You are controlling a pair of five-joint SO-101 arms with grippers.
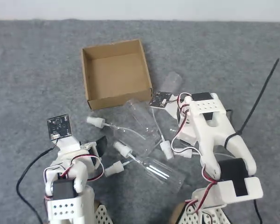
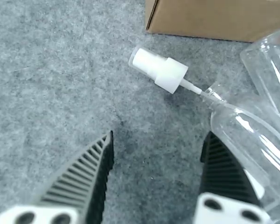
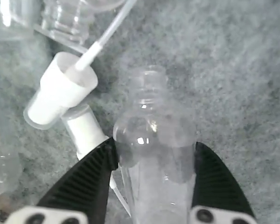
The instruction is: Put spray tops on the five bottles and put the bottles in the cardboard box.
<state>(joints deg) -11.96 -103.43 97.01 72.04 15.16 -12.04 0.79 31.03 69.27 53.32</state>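
While a capless bottle [image 3: 153,140] is clamped by right fingers [image 3: 84,186], a spray top [image 2: 160,70] must be taken by wide left fingers [image 2: 88,177].

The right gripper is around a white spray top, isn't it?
No. The right gripper is around a clear bottle; a spray top lies beside it. The right wrist view shows this.

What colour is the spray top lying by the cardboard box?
White spray top; clearest in the left wrist view.
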